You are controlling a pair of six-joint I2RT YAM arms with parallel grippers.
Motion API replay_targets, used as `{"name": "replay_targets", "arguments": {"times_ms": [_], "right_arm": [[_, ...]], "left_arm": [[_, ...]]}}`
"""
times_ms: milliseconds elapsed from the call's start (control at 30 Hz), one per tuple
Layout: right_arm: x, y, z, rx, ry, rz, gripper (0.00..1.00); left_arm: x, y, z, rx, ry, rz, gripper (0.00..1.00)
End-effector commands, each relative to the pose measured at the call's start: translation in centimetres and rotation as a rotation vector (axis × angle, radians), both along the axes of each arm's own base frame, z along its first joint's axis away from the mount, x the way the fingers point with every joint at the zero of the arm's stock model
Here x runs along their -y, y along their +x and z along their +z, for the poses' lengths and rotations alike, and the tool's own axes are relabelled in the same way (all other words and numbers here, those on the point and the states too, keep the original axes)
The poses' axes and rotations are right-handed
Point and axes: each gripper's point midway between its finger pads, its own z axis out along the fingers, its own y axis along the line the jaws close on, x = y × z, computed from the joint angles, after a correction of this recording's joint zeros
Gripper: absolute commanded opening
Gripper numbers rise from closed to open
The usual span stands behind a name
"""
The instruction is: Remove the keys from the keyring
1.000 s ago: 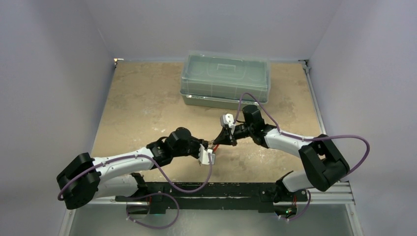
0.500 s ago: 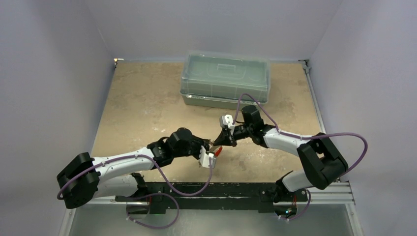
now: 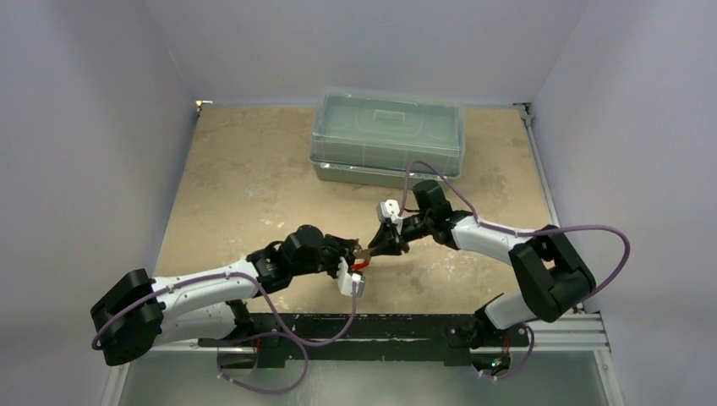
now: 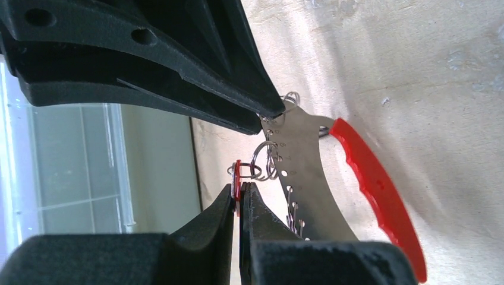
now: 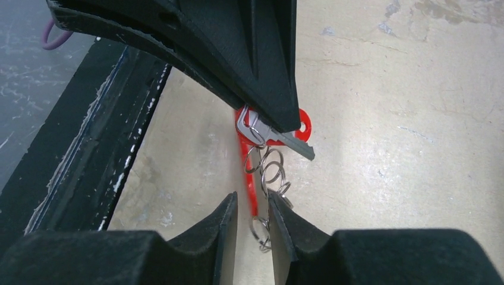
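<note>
The keyring (image 4: 300, 172), a silvery crescent with a red outer edge (image 4: 380, 196), hangs above the tan table between both grippers. My right gripper (image 5: 252, 199) is opening at the keyring's tip, and its fingertips (image 4: 270, 116) come in from the top of the left wrist view. My left gripper (image 4: 239, 189) is shut on the red-headed key (image 4: 237, 178), which hangs from small metal loops (image 4: 264, 160) on the keyring. In the right wrist view the key (image 5: 285, 139) shows its silvery blade under the left fingers (image 5: 267, 101). In the top view both grippers meet at the keyring (image 3: 360, 264).
A large clear plastic box (image 3: 387, 135) stands at the back of the table (image 3: 245, 186) and shows in the left wrist view (image 4: 71, 166). The black base rail (image 3: 363, 326) runs along the near edge, close below the grippers (image 5: 89, 136).
Both grippers have stayed almost in place, still meeting at the keyring. The left arm has risen slightly, and the keyring's red edge now shows between the grippers.
</note>
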Motion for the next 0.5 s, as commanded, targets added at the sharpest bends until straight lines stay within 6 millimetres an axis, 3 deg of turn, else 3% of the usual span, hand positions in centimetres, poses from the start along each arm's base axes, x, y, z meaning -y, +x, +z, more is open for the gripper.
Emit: {"name": "replay_targets", "arguments": {"times_ms": [0,167,467], "right_arm": [[0.3,-0.3,0.6,0.017,0.009,0.008,0.31],[0.3,-0.6,1.3,0.026,0.023,0.015,0.39],[0.5,-1.0,2.1,0.055,0.048,0.023,0.41]], "left_arm": [[1.4,0.0,3.7,0.125,-0.106,-0.066,0.0],[1.5,-1.1,4.0,0.206,-0.116,-0.159,0.0],[1.8,-2.2,4.5,0.29,-0.133,-0.254,0.0]]}}
